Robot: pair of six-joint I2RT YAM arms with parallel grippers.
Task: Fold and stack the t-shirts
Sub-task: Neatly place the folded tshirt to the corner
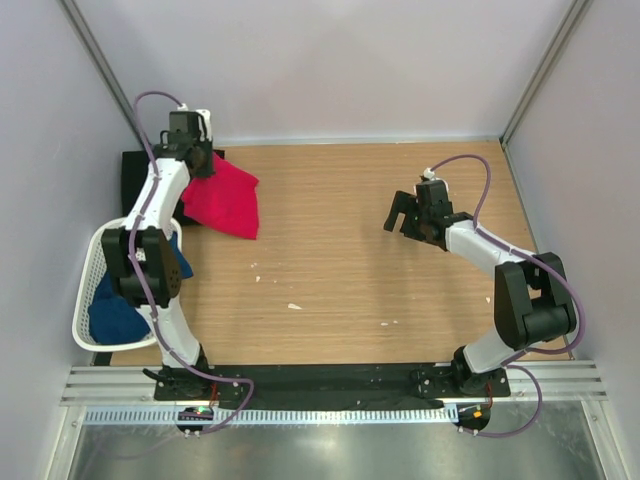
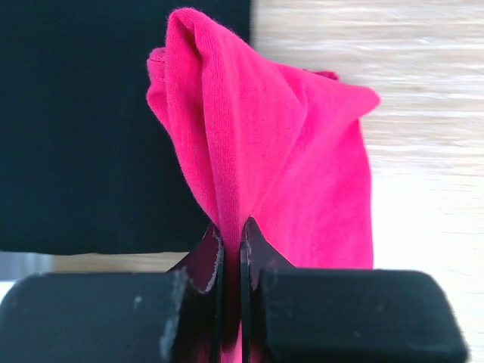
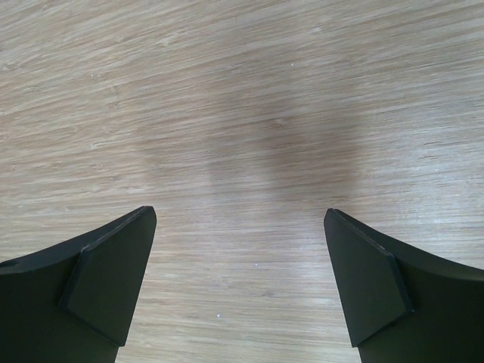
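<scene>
nearest, on the left, the basket (image 1: 82,300) holds the blue shirt (image 1: 112,318), not yet dealt with and partly hidden by the left arm. mid-table, the right gripper (image 3: 239,215) hovers with its jaws wide and nothing between them, only bare table (image 1: 350,260) below. farther off, at the far left, the left gripper (image 2: 232,225) is clamped on a pinch of the red shirt (image 2: 287,174), pulling that edge into a peak while the rest trails on the wood. just beside it, the black shirt (image 2: 91,121) lies flat in the far corner. i judge the red shirt is in hand, for stacking on the black one. the next move calls for carrying the pinch over it and lowering so the cloth settles flat. whether the red is properly folded is hard to tell. the black shirt is partly covered by the arm.
</scene>
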